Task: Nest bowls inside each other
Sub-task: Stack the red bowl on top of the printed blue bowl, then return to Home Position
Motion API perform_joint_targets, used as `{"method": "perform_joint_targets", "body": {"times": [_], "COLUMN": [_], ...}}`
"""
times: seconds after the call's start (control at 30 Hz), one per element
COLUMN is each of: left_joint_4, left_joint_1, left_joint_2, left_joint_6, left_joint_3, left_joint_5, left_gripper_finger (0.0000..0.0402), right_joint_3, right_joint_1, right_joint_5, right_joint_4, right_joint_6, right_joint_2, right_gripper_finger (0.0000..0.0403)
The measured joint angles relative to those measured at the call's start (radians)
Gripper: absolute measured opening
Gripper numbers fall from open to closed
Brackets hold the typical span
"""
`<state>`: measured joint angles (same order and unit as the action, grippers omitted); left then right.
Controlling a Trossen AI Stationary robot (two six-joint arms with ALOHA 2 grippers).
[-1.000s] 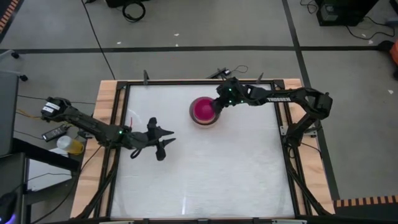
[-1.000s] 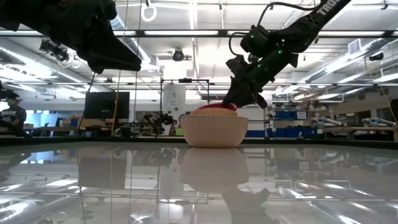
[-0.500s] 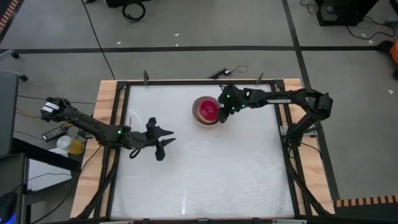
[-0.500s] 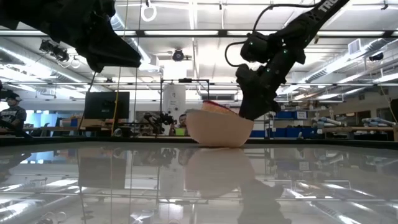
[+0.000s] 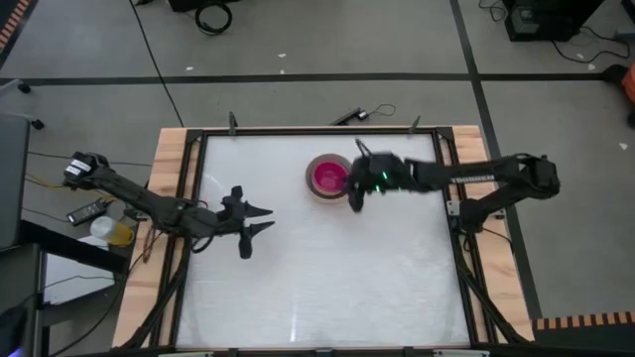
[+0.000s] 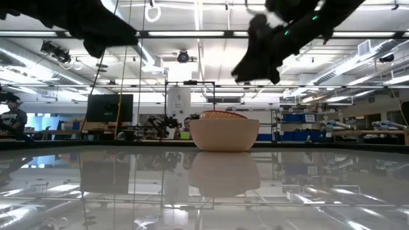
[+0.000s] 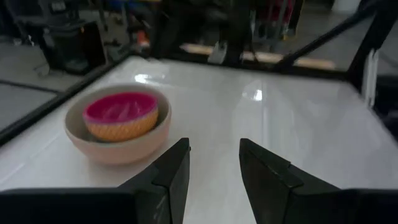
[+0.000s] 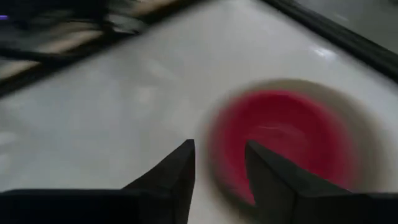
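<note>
Now the right claw (image 5: 354, 195), jaws apart and empty, should lift straight clear of the red-magenta bowl (image 5: 330, 178) nested in the beige bowl (image 5: 315, 169) on the counter (image 5: 327, 268), avoiding its rim.

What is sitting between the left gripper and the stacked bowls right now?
Nothing visible. The left gripper hangs open over bare table, and only empty white surface lies between it and the stacked bowls. The right gripper hovers just beyond the stack, open.

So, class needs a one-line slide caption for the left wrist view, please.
Nested bowls, magenta innermost, sit on the white table beyond the open left gripper.
</note>
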<state>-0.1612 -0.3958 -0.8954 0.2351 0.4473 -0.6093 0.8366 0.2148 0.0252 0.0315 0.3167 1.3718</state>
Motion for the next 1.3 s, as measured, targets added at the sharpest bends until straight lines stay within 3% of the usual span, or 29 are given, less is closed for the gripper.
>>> {"method": "perform_joint_targets", "body": {"times": [0.1,0.2,0.3,0.4,0.53,0.73,0.87,1.03,1.17,1.3], "left_joint_4": [0.02,0.036,-0.033,-0.126,-0.128,0.023,0.162,0.18,0.161,0.12], "left_joint_1": [-0.036,-0.051,0.0,0.106,0.252,0.297,0.277,0.27,0.283,0.312], "left_joint_2": [0.063,0.104,0.114,0.127,0.143,0.311,0.477,0.596,0.636,0.65], "left_joint_6": [-0.033,-0.168,-0.284,-0.347,-0.306,-0.281,-0.269,-0.243,-0.221,-0.212], "left_joint_3": [0.0,0.0,0.0,0.0,0.0,0.0,-0.006,-0.133,-0.227,-0.265], "left_joint_5": [-0.034,-0.035,-0.026,0.131,0.334,0.321,0.289,0.281,0.313,0.344], "left_gripper_finger": [0.0142,0.0142,0.0142,0.0142,0.0141,0.0141,0.0141,0.0137,0.0098,0.0029], "right_joint_3": [-0.073,-0.126,-0.131,-0.118,-0.117,-0.207,-0.372,-0.527,-0.541,-0.541], "right_joint_1": [-0.143,-0.274,-0.359,-0.409,-0.444,-0.521,-0.577,-0.578,-0.544,-0.52], "right_joint_5": [0.036,0.118,0.217,0.252,0.251,0.351,0.46,0.459,0.471,0.429], "right_joint_4": [-0.164,-0.279,-0.323,-0.339,-0.291,-0.159,-0.258,-0.382,-0.26,-0.128], "right_joint_6": [-0.005,-0.06,-0.152,-0.248,-0.321,-0.28,-0.228,-0.25,-0.239,-0.203], "right_joint_2": [-0.038,-0.08,-0.145,-0.228,-0.368,-0.558,-0.663,-0.77,-0.881,-0.985], "right_gripper_finger": [0.0135,0.0112,0.0076,0.0025,0.0013,0.0006,0.0007,0.0005,0.0004,0.0003]}}
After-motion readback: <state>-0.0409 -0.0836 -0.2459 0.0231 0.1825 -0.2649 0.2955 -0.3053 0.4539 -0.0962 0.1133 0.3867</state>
